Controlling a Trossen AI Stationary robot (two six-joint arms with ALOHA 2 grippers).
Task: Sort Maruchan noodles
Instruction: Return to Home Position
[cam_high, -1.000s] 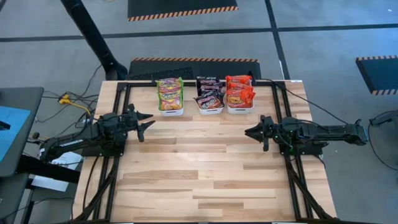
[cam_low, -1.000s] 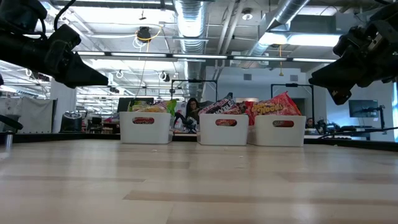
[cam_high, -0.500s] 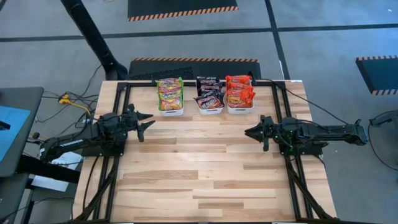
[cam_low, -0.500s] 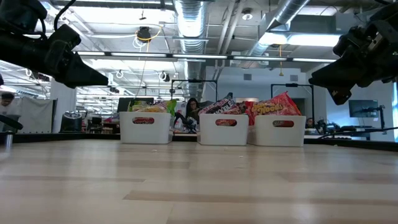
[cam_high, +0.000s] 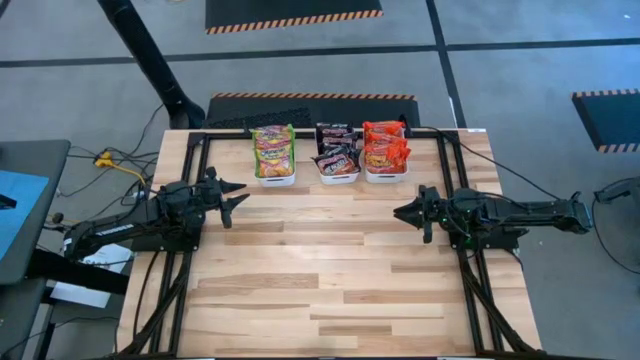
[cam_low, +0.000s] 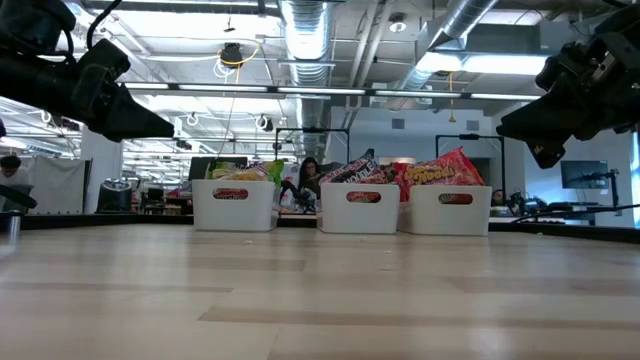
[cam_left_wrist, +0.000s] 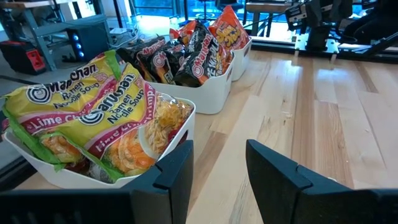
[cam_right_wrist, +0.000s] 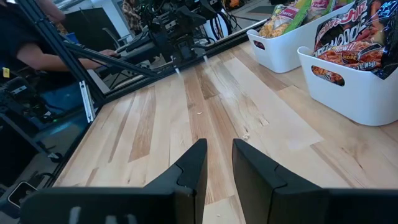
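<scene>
Three white tubs stand in a row at the table's far edge. The left tub holds green-edged noodle packets, the middle tub black packets, the right tub red-orange packets. My left gripper hovers open above the table's left side, pointing right, near the left tub. My right gripper hovers open above the right side, pointing left, short of the right tub. Neither holds anything.
The wooden tabletop stretches bare between and in front of the arms. Black frame rails run along the left, right and far edges. A person stands beyond the table in the right wrist view.
</scene>
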